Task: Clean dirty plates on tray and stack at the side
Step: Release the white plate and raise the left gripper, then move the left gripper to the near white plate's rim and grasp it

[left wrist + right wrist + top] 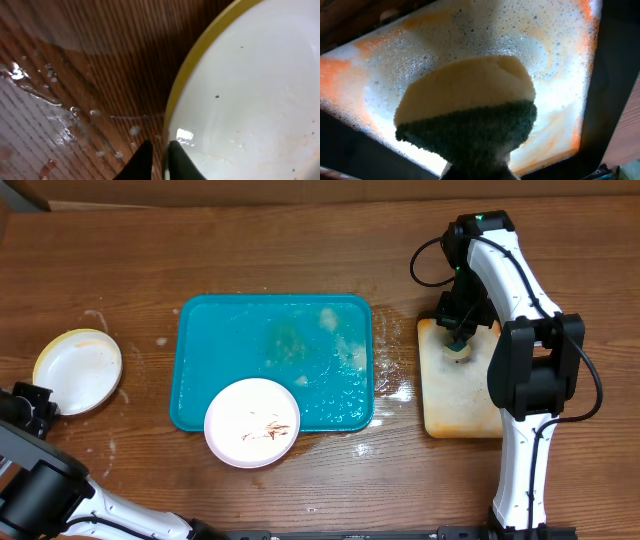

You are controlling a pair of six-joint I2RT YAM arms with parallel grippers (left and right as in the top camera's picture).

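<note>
Left wrist: left gripper (159, 161), jaws narrow, straddles the yellow-rimmed plate (250, 90) at its rim, hold unclear; probably light, stiff, slippery, so pinch the rim. Right gripper (480, 172) clamps a sponge (470, 100).

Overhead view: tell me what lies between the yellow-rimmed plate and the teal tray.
Only bare wooden table with a few pale flecks. Nothing else sits between the yellow-rimmed plate and the teal tray, as the overhead view shows.

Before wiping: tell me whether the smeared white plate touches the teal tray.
Touching. Overhead view: the smeared plate lies across the near rim of the tray.
</note>
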